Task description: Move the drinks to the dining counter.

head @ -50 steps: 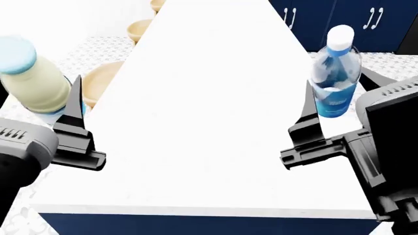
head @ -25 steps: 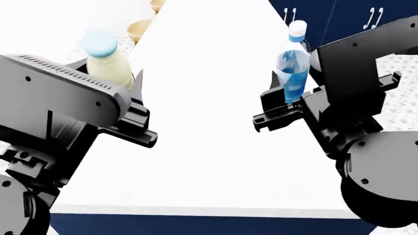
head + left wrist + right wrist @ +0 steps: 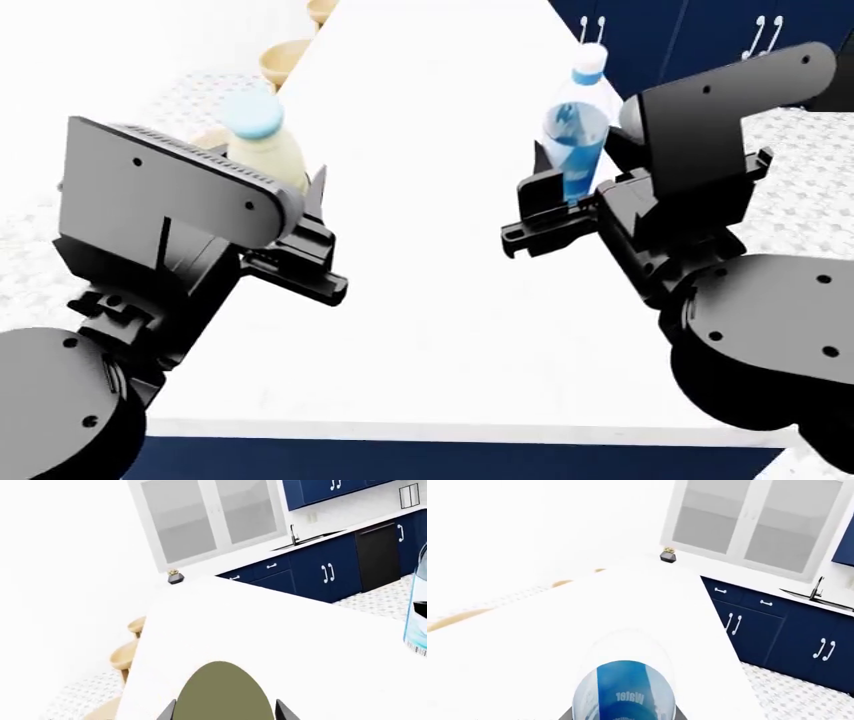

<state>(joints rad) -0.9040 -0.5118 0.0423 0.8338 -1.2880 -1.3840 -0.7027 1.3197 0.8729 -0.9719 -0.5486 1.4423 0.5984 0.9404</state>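
Note:
My left gripper [image 3: 291, 180] is shut on the cream-coloured bottle [image 3: 271, 150] with the pale blue cap, held upright over the left edge of the dining counter [image 3: 441, 300]. In the left wrist view that bottle [image 3: 220, 690] fills the gap between the fingers [image 3: 167, 712]. My right gripper [image 3: 577, 188] is shut on the clear-blue water bottle [image 3: 578, 135], white cap up, over the counter's right side. The right wrist view shows its blue label [image 3: 624, 692] and the white slab [image 3: 560, 640] beyond. I cannot tell whether either bottle touches the top.
Round tan stools [image 3: 287, 60] stand along the counter's left side. Navy cabinets [image 3: 694, 40] line the right wall, with a sink tap [image 3: 817, 587] and a black appliance [image 3: 377, 555]. A small dark ornament [image 3: 175, 577] sits at the counter's far end.
Both arms have swung in from the sides and come down, carrying the bottles inward over the counter. In the last half second both bottles have shifted slightly further.

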